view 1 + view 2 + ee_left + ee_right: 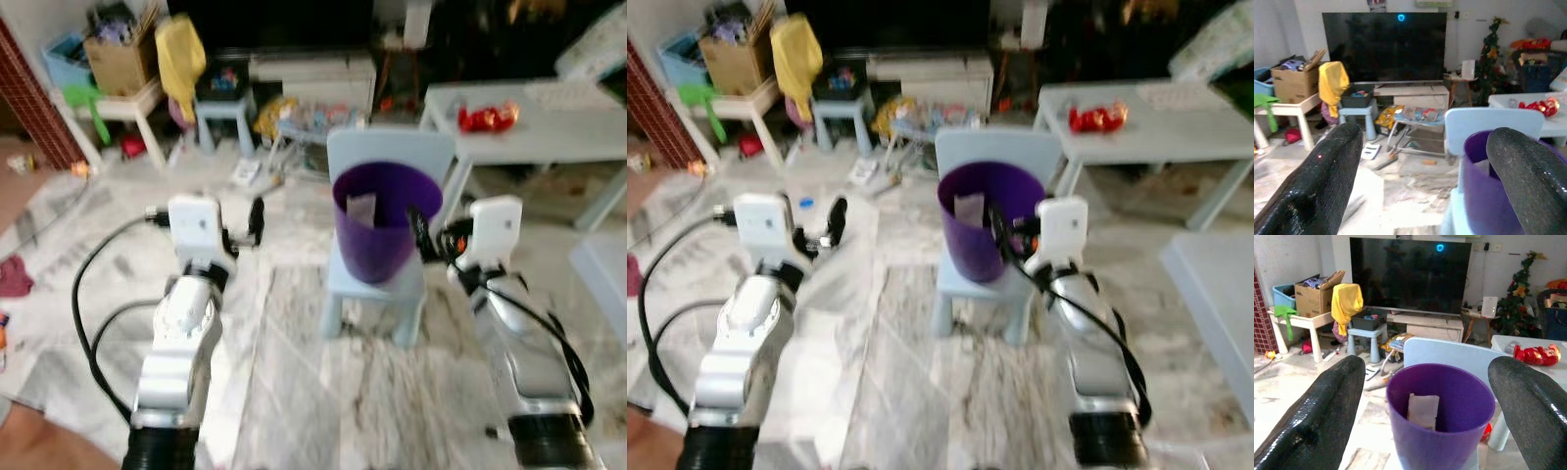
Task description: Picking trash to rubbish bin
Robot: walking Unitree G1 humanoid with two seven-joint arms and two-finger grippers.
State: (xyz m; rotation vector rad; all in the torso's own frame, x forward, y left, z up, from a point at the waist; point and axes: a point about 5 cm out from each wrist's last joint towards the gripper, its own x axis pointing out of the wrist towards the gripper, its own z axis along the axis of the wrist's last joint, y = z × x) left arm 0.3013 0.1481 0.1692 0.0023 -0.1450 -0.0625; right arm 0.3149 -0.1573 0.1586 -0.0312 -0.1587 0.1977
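Both grippers stand with fingers spread wide and nothing held. The right gripper (1425, 396) faces a purple plastic rubbish bin (1440, 417), its black fingertips (1334, 396) flanking the rim from this side. A pale scrap of paper trash (1423, 410) lies inside the bin against its back wall. The left gripper (1425, 161) is raised to the bin's left, over marble-patterned floor (372, 392). The bin sits on the seat of a small light-blue child's chair (390, 147). To the right stands a low white table (568, 132) bearing a red toy (487, 117). Behind, a large dark television (1409, 274) tops a white stand, beside a cardboard box (1313, 296) and a yellow cloth (1347, 303).
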